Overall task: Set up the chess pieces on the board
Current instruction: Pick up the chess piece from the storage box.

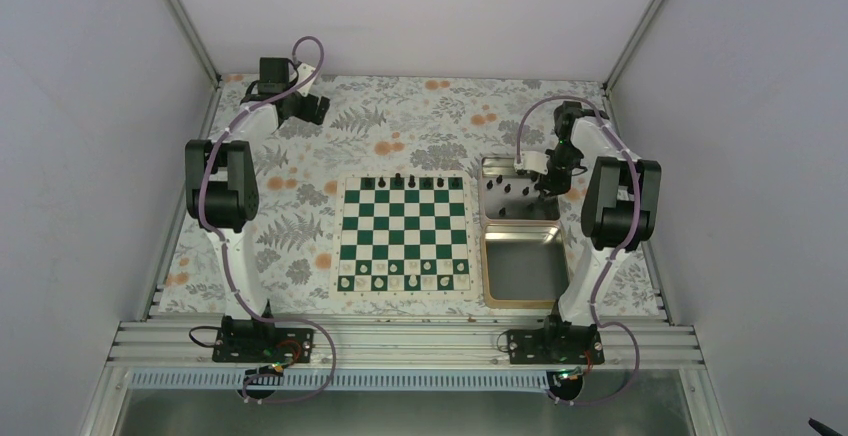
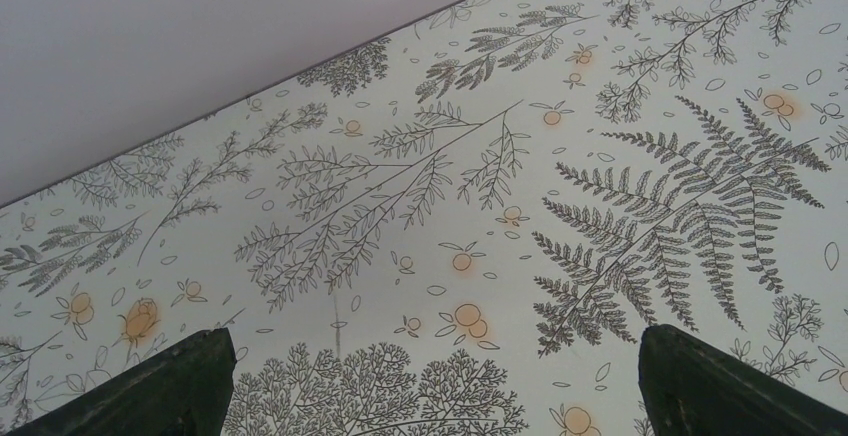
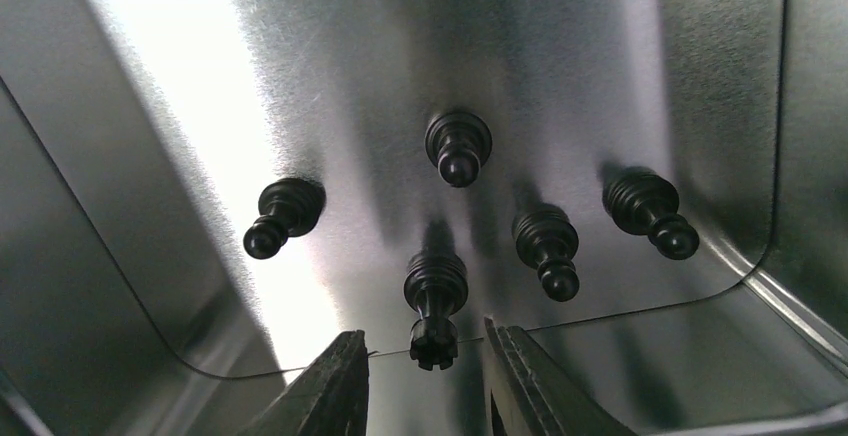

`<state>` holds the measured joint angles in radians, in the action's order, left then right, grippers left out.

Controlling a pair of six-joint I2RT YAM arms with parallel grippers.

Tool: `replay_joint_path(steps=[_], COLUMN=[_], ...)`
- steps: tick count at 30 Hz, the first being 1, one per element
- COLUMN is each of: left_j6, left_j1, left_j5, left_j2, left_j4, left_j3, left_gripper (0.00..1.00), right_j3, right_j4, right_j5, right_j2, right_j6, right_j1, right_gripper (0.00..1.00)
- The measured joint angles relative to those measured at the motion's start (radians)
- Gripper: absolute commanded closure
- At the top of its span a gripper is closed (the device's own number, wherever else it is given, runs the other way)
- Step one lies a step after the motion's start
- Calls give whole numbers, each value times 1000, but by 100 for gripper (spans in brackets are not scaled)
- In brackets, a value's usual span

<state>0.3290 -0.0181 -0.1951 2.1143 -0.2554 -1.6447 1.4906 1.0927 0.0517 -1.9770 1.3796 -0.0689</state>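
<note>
The board (image 1: 404,239) lies mid-table, with several black chess pieces (image 1: 398,181) along its far row. More black pieces stand in the far silver tin (image 1: 487,166). In the right wrist view a black rook (image 3: 434,306) stands on the tin floor (image 3: 330,76) between the fingers of my right gripper (image 3: 424,328). The jaws are open, with a small gap on each side of the rook. Black pawns (image 3: 459,148) (image 3: 547,246) stand just beyond it. My left gripper (image 2: 432,334) hangs wide open over the patterned cloth at the far left (image 1: 312,108), with nothing between its fingers.
Small white pieces (image 1: 404,281) line the board's near rows. A second silver tin (image 1: 522,271) sits right of the board, nearer the arm bases. Two more pawns (image 3: 283,214) (image 3: 650,211) flank the rook, and the tin's walls rise close around the right gripper.
</note>
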Motion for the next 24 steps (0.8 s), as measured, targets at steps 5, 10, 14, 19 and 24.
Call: replay_joint_path(steps=[5, 10, 14, 19, 24], left_j6=[0, 0, 0, 1, 3], left_j1=[0, 0, 0, 0, 1], left_j5=[1, 1, 1, 1, 1], left_j2=[-2, -12, -19, -27, -31], left_j4=[0, 3, 11, 16, 21], left_j3=[2, 8, 15, 25, 43], left_gripper=[0, 0, 0, 0, 0], right_j3=[0, -1, -1, -1, -1], right_j4=[-2, -11, -22, -22, -22], right_j5=[-6, -8, -9, -8, -10], right_j2=[-3, -9, -13, -32, -46], right_j6=[-1, -2, -6, -14, -20], right_j1=[1, 3, 5, 11, 18], right_gripper=[70, 72, 76, 75, 79])
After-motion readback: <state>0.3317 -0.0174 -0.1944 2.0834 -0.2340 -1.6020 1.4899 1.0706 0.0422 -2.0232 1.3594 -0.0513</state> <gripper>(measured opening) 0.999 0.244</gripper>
